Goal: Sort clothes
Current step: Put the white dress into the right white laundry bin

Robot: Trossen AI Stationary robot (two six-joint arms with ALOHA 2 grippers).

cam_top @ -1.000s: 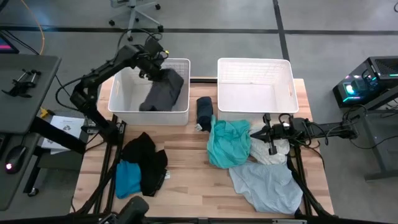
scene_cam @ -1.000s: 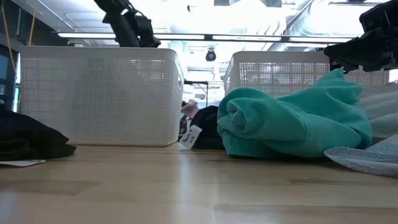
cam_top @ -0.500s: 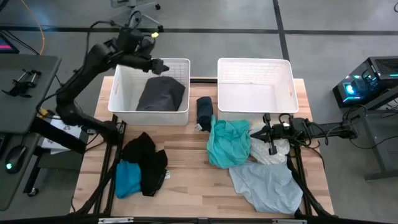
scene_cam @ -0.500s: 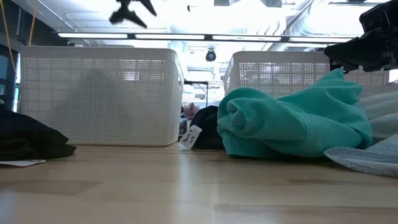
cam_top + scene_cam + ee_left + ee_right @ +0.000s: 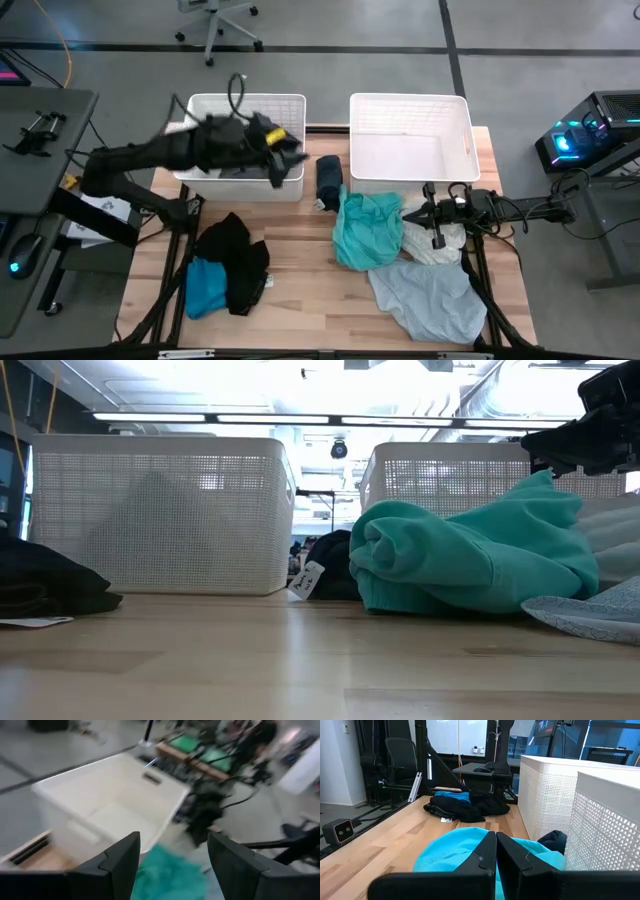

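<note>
1. A charcoal grey garment [image 5: 240, 168] is seen in the left white basket [image 5: 196, 110], largely hidden under the left arm.
2. A navy garment [image 5: 328, 177] lies rolled between the two baskets, on the wooden table [image 5: 300, 300].
3. A teal garment [image 5: 365, 230] is heaped near the right white basket [image 5: 408, 105], with a white garment [image 5: 442, 245] touching its right edge and a pale blue garment [image 5: 430, 300] spread nearer, at the right.
4. At the near left, a black garment [image 5: 232, 258] is piled on the table, with a turquoise blue garment [image 5: 207, 285] tucked against its left side.
5. The left gripper [image 5: 172, 855] is held above the near right corner of the left basket; its fingers [image 5: 120, 857] are partly open, with nothing between them.
6. The right gripper [image 5: 432, 215] is placed just above the white garment, right of the teal one; its fingers [image 5: 485, 855] are pressed together, and nothing is seen in their hold.
</note>
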